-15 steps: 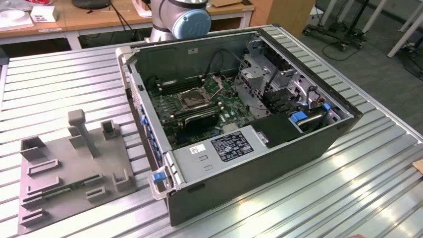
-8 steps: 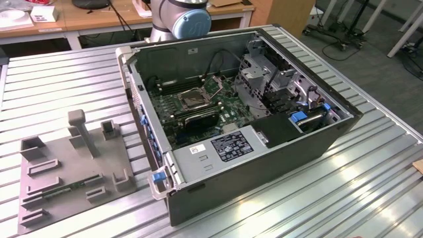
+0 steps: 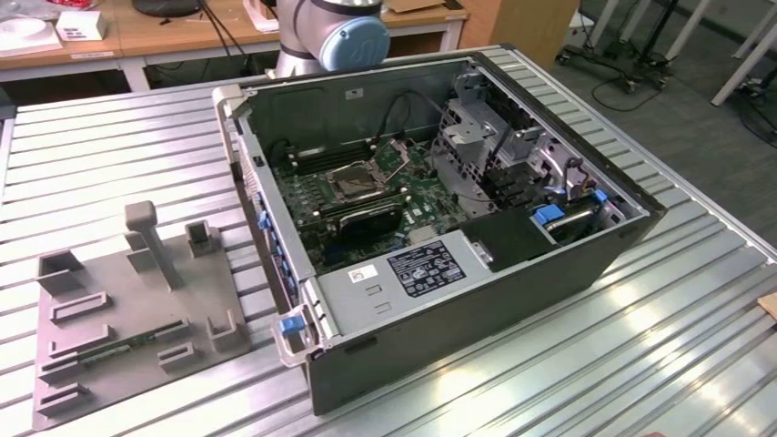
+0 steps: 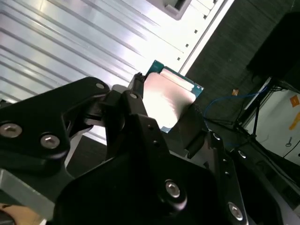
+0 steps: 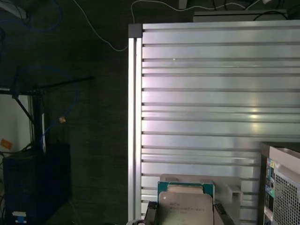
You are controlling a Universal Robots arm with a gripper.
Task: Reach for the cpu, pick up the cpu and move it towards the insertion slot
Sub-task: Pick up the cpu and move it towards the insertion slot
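The black, matte body of the claw (image 4: 165, 104) loomed closest in the second wrist view, its bolted linkages leading up to two dark fingers (image 4: 137, 93) drawn in narrow on opposite edges of the cpu (image 4: 169, 99). The chip was a thin square tile with a pale, silvery metal top and a teal-green border, and it was gripped clear of the surface below. In the first wrist view the same cpu (image 5: 185, 206) hung over the worktop (image 5: 211, 93), a pale aluminium deck of long parallel ribs that glared under the lights. It was not far from the worktop's edge, with dark floor (image 5: 70, 117) beyond and a corner of the computer case (image 5: 283, 187) to one side.

In the exterior view the open, black-walled computer case (image 3: 510, 291) lay on the worktop (image 3: 122, 164). Inside it, the insertion slot (image 3: 360, 179) showed as a square, shiny metal frame around a dark centre on the green board. Long black memory slots (image 3: 358, 211), cables and a grey labelled power supply (image 3: 413, 269) crowded around it. At the exterior view's left a grey moulded fixture (image 3: 134, 337) with upright posts sat close beside the case.
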